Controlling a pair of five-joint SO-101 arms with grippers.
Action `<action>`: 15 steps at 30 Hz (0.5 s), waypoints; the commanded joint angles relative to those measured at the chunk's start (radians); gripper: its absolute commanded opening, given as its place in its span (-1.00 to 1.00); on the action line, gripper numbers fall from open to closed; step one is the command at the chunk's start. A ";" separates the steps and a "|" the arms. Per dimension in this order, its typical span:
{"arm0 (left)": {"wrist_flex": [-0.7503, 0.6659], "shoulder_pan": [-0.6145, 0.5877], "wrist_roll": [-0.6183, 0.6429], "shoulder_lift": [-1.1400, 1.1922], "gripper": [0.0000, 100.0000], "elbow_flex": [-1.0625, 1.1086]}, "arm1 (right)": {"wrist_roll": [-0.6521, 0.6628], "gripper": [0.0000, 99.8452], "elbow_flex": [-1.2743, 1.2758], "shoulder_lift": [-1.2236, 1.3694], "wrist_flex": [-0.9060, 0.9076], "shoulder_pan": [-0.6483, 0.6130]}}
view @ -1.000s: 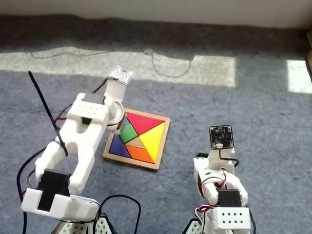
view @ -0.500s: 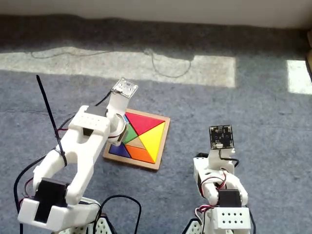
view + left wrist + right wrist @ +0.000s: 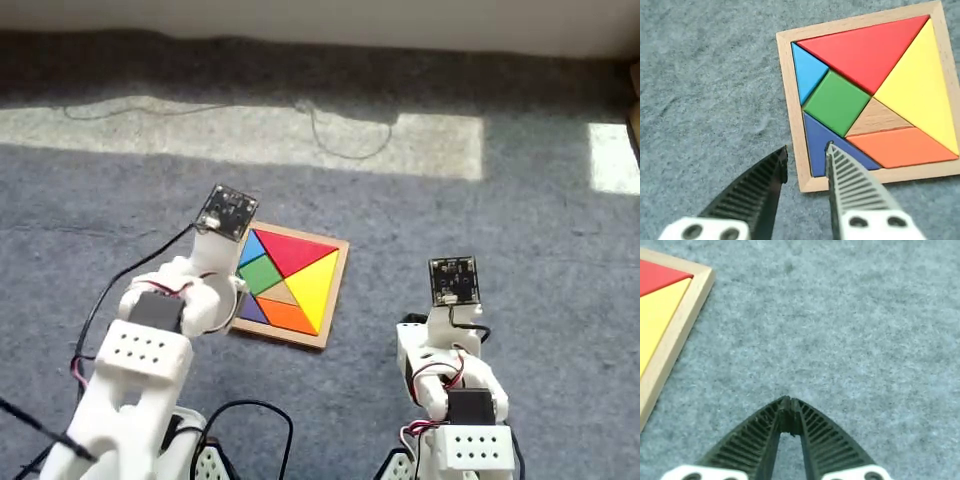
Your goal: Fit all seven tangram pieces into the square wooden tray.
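The square wooden tray (image 3: pixel 336 285) (image 3: pixel 786 90) lies on the carpet with seven coloured pieces inside: red (image 3: pixel 867 47), yellow (image 3: pixel 920 95), orange (image 3: pixel 900 147), tan (image 3: pixel 875 120), green (image 3: pixel 837 102), light blue (image 3: pixel 807 72) and dark blue (image 3: pixel 817 145). My left gripper (image 3: pixel 806 150) hangs open and empty above the tray's near-left corner. The left arm (image 3: pixel 185 300) sits at the tray's left side. My right gripper (image 3: pixel 788 402) is shut, empty, over bare carpet to the right of the tray, whose corner (image 3: pixel 687 325) shows there. The right arm (image 3: pixel 450 340) is folded back.
Grey carpet (image 3: pixel 500 230) surrounds the tray. A sunlit strip (image 3: pixel 300 135) with a thin cable (image 3: pixel 340 150) crosses the far side. Black cables (image 3: pixel 240 415) lie near the arm bases.
The left arm has pulled back toward its base, uncovering the tray's light blue piece but hiding more of the dark blue one. The right arm has not moved.
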 commanded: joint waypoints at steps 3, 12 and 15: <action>-0.015 -0.081 0.025 -0.303 -0.71 0.142 | -0.005 -0.98 0.117 -0.012 0.001 0.031; -0.009 -0.170 0.025 -0.694 -0.71 0.384 | -0.005 -0.98 0.117 -0.012 0.001 0.033; -0.006 -0.194 0.025 -0.820 -0.71 0.455 | -0.005 -0.98 0.117 -0.012 0.001 0.033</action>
